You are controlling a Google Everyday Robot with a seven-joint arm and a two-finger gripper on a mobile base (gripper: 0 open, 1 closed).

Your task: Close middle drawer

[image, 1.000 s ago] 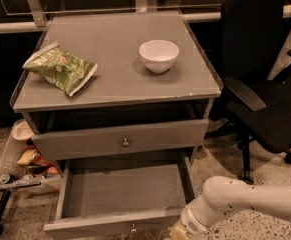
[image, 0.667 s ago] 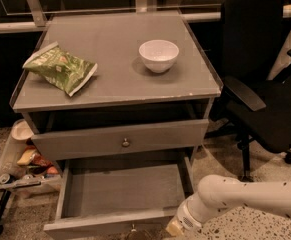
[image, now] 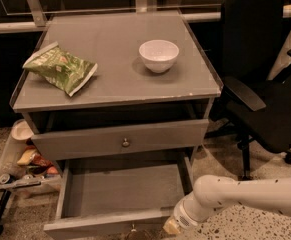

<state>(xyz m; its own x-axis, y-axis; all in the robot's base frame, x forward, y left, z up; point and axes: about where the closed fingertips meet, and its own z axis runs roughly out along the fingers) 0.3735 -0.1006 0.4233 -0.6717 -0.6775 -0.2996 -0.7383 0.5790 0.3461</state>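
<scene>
The middle drawer (image: 125, 191) is pulled far out at the bottom of the grey cabinet, showing its bare grey inside. Its flat front (image: 95, 227) lies along the lower edge of the view, with a tiny metal knob (image: 132, 228) at its centre. My white arm (image: 245, 196) reaches in from the lower right. My gripper (image: 170, 228) is at the right end of the drawer front, low in the view and partly cut off; I cannot tell whether it touches the front.
Above it is a taller-fronted drawer (image: 120, 140) with a round knob, slightly open. On the cabinet top lie a green chip bag (image: 60, 68) and a white bowl (image: 158, 55). A black office chair (image: 265, 84) stands right. A tray of snacks (image: 22, 166) sits left.
My arm and gripper have moved left and a little down, closer to the right end of the open drawer's front. The drawer has not visibly moved.
</scene>
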